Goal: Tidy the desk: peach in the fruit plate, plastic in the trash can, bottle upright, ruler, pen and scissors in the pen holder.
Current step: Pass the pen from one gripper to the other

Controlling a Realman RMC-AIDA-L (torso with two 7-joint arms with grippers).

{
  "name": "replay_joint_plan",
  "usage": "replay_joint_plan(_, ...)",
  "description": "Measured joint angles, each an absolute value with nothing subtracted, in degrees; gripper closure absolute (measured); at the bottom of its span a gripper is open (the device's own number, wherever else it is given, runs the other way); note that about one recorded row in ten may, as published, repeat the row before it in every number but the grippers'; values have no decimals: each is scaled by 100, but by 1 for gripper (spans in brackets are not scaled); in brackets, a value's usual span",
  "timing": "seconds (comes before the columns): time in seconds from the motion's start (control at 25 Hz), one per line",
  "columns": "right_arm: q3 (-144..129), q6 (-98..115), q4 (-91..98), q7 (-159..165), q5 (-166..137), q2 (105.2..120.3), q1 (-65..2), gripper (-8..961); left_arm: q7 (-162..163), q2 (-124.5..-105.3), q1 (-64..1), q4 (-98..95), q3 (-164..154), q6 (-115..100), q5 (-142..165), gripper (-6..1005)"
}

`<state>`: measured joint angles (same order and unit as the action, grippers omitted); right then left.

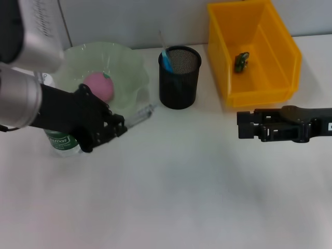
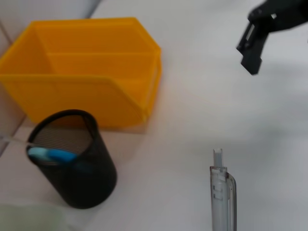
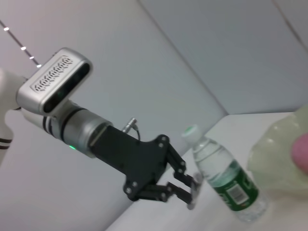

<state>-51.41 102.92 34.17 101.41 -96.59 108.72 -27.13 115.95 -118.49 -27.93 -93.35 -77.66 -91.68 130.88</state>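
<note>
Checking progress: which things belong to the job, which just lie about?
Job: grey pen in left gripper, pink peach, pale green bowl, black mesh cup, blue scissors, yellow bin, crumpled green wrapper, clear upright bottle.
Lying about: nothing; right gripper idle beside bin.

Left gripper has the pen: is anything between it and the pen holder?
Nothing visible. The left gripper holds the pen beside the fruit plate, and only bare desk separates it from the pen holder.
</note>
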Motion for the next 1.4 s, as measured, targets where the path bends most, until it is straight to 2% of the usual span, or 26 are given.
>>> replay_joint_plan(0.28,-5142,10563,3659,10764,-9702,10807,-2818,196,12170,-11854,-3070,-9951,-8534,-9293,13738,855)
replay_joint_plan(0.88,-5145,9990,3746,12013,-9721,10824,-3215,196,12741,-11869,-3800,-10050,-9198,-9457,14801,855)
replay_joint_plan(1.4,-5167,9874,3717,13651,-9900,10736,-3643,196,12942,-11886,-4072,-10060,-9422,-9508,15237,855)
